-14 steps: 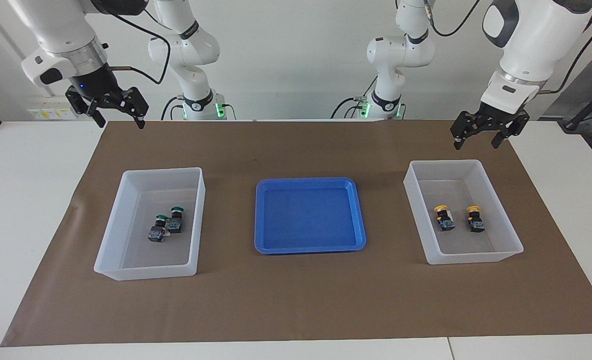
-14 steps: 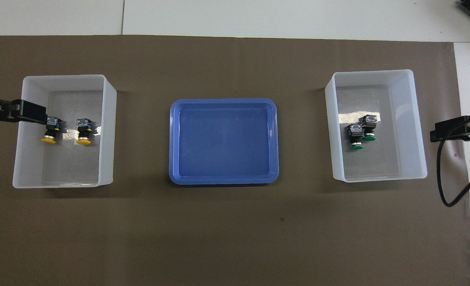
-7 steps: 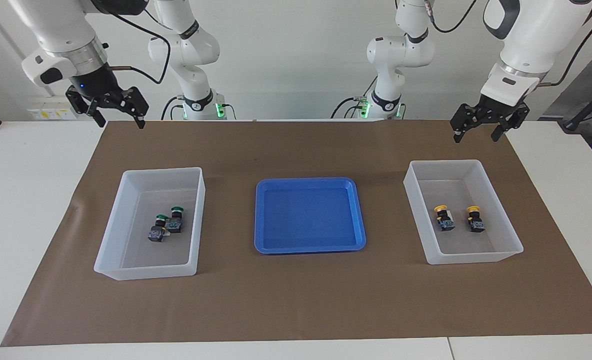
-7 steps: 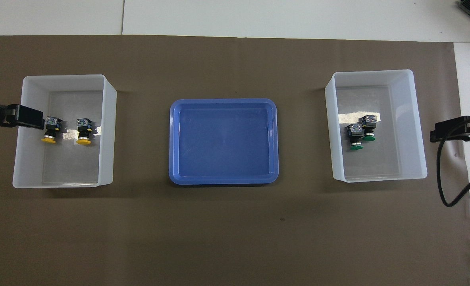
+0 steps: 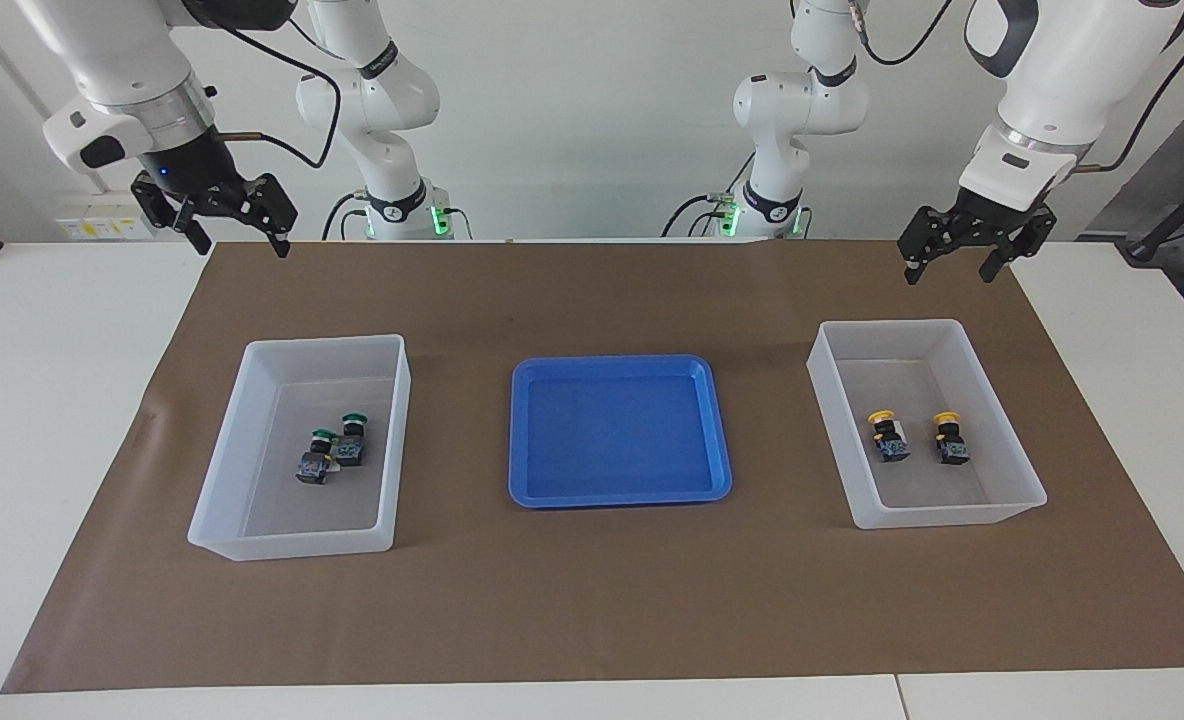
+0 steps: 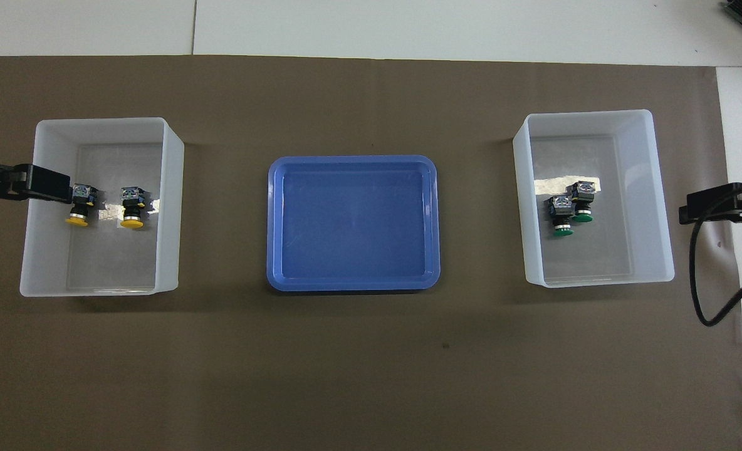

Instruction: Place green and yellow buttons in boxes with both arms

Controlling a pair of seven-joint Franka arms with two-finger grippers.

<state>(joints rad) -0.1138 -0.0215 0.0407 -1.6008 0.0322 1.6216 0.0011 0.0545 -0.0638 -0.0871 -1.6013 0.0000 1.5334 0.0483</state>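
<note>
Right claw (image 5: 235,226) empty, jaws spread, raised over the counter's (image 5: 12,400) edge near its base. Green buttons (image 5: 334,450) touching in their box (image 5: 252,440) — sorted by colour; blue tray (image 5: 620,498) bare; yellow buttons (image 5: 920,436) apart in their box (image 5: 1002,440). Left claw (image 5: 952,258) empty, spread — slightly higher than a second ago; right unmoved.

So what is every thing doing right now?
Green buttons: lying touching in the box at the right arm's end.
Yellow buttons: lying apart in the box at the left arm's end.
Blue tray: empty.
Left gripper: raised, jaws open, empty.
Right gripper: raised, jaws open, empty.
</note>
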